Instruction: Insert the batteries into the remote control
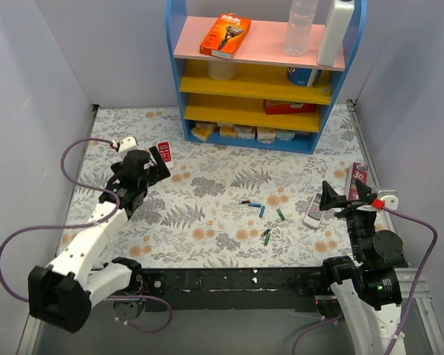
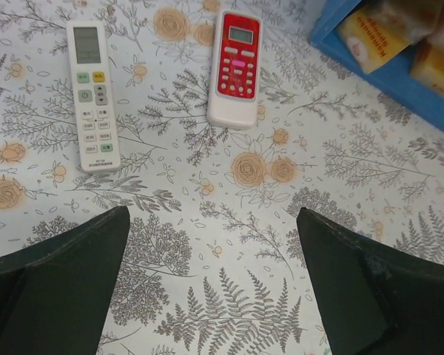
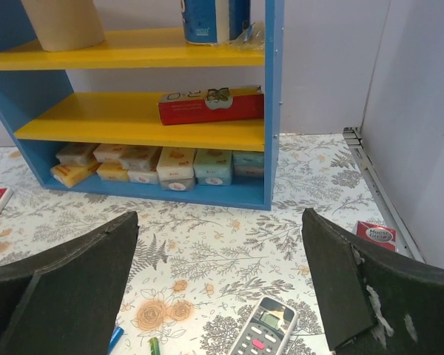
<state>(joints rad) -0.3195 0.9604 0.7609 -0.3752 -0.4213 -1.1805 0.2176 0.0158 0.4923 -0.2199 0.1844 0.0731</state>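
From above, my left gripper [image 1: 157, 161] is open and holds nothing. A red remote [image 1: 163, 151] lies right at its tip. My right gripper [image 1: 346, 198] is open too and holds nothing. The remote control [image 1: 316, 209] lies on the table [image 1: 207, 222] just to the left of it. The batteries [image 1: 262, 211] lie loose farther left, between my two arms.

Under my left wrist, the fingers [image 2: 66, 281] stand wide apart over the flowery table. Ahead of them lie a white remote [image 2: 93, 95] on the left and the red remote [image 2: 235, 68] on the right. They are side by side but not touching.

Under my right wrist, the fingers [image 3: 66, 288] are wide apart as well. The remote control [image 3: 263, 325] lies face up just ahead, nearer the right finger. Two of the batteries [image 3: 115, 338], one blue and one green, peek in low by the left finger. A blue shelf [image 3: 272, 111] stands well ahead.
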